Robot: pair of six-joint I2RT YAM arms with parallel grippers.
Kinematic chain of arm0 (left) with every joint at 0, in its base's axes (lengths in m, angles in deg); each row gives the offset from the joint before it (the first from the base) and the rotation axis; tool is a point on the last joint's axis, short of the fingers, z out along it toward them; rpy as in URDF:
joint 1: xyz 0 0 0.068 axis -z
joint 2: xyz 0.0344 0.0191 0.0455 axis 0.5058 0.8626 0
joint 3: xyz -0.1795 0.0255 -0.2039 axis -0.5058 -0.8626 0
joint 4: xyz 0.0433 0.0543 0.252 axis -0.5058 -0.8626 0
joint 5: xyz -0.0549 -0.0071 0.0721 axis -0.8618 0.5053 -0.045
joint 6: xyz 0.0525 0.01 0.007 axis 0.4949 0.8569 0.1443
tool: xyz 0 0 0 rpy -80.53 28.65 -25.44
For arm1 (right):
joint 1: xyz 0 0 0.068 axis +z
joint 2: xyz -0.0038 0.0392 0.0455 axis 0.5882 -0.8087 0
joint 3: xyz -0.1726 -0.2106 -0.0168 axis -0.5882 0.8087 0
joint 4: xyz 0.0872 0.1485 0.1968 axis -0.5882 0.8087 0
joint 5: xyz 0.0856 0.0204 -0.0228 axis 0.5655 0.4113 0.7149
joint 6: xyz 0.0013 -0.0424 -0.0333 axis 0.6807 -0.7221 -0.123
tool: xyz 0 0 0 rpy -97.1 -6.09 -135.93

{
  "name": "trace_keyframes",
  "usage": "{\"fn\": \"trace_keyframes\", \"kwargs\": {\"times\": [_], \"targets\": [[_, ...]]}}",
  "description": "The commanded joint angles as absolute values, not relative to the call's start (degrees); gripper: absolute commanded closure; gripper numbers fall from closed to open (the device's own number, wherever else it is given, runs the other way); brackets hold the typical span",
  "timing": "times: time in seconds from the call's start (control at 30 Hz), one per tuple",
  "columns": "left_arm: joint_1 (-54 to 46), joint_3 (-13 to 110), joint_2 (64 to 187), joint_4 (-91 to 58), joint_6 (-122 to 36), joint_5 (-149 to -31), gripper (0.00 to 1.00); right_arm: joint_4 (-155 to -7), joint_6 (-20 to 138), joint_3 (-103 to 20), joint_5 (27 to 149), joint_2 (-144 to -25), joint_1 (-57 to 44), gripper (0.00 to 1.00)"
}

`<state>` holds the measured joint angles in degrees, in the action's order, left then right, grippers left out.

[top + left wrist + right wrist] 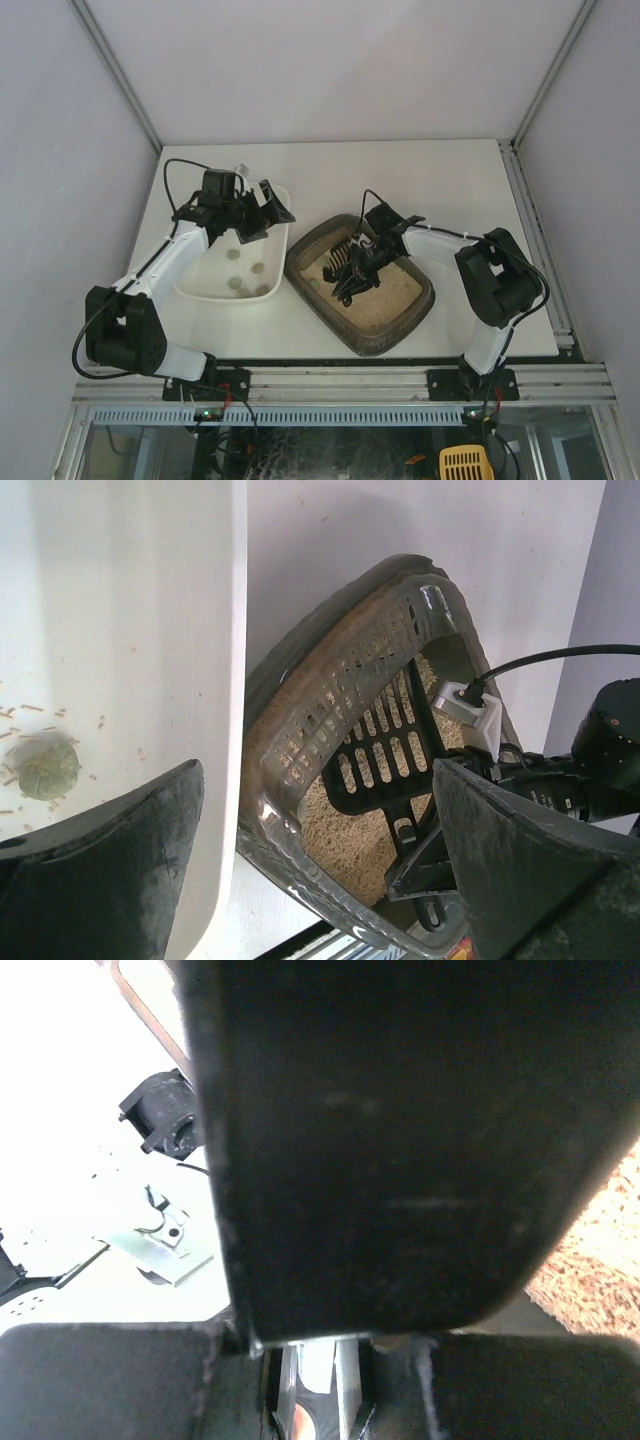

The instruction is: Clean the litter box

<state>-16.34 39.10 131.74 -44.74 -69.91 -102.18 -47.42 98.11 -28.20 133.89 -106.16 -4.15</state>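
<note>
The dark grey-brown litter box [424,292] lies mid-table, holding beige sandy litter [385,300]. My right gripper [362,270] is down inside it, shut on the handle of a black slotted scoop [345,262] that rests on the litter. In the left wrist view the litter box rim [330,695] and the scoop [385,745] show between my left fingers. The scoop's dark back [400,1140] fills the right wrist view, with litter [600,1250] at its right. My left gripper [262,212] hangs open over the white tray, holding nothing.
A white rectangular tray [195,285] sits just left of the litter box, almost touching it. Several round greyish clumps [240,284] lie in it, one seen close [45,768] amid stray litter grains. Side walls enclose the table.
</note>
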Motion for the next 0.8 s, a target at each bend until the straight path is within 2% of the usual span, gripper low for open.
{"fn": "trace_keyframes", "kwargs": {"times": [0.0, 0.13, 0.27, 0.77], "targets": [[-16.8, 37.1, 129.0, -43.3, -68.2, -101.3, 0.0, -62.9, 104.4, -24.1, 139.4, -106.9, -2.4, 1.0], [-17.0, 36.8, 128.8, -43.2, -68.2, -101.2, 0.0, -73.9, 110.0, -18.4, 141.1, -104.6, -2.8, 1.0], [-17.0, 36.7, 128.7, -43.0, -68.2, -101.4, 0.0, -77.8, 111.3, -14.2, 141.3, -101.9, -3.4, 1.0], [-17.0, 36.9, 128.9, -42.9, -68.0, -101.6, 0.0, -51.3, 95.6, -13.3, 134.7, -85.3, -8.4, 1.0]]}}
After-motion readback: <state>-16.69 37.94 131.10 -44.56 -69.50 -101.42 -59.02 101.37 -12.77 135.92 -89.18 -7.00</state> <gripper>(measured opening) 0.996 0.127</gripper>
